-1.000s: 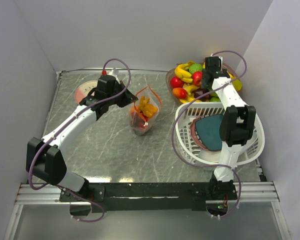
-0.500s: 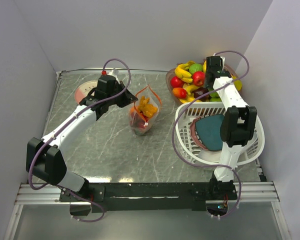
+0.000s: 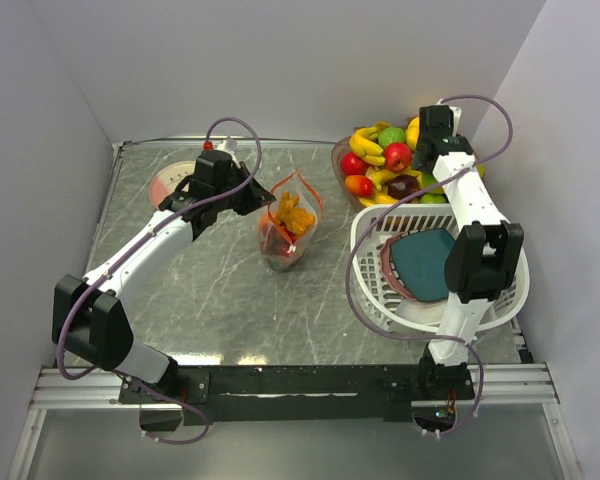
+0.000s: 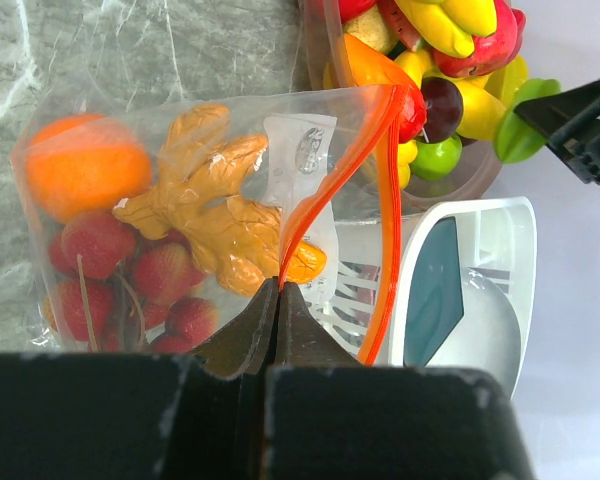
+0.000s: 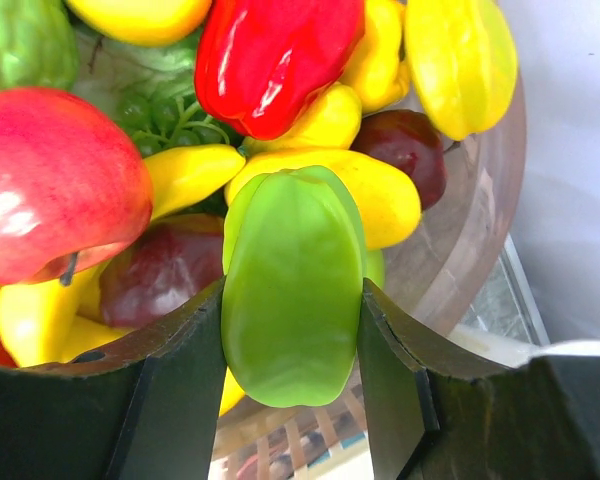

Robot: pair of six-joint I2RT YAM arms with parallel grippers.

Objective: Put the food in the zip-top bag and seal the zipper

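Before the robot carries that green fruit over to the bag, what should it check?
1. Right gripper shut on the green fruit, a finger on each side: ok.
2. Green fruit lifted free of the other food in the clear bowl: cannot tell; it hangs close over the pile.
3. Left gripper shut on the zipper, holding the zip-top bag upright: ok.
4. Bag mouth open: ok, the two halves of the zipper stand apart.
5. Room inside the bag: cannot tell; an orange, a ginger-shaped piece and small round red fruits on thin stems already fill much of it.
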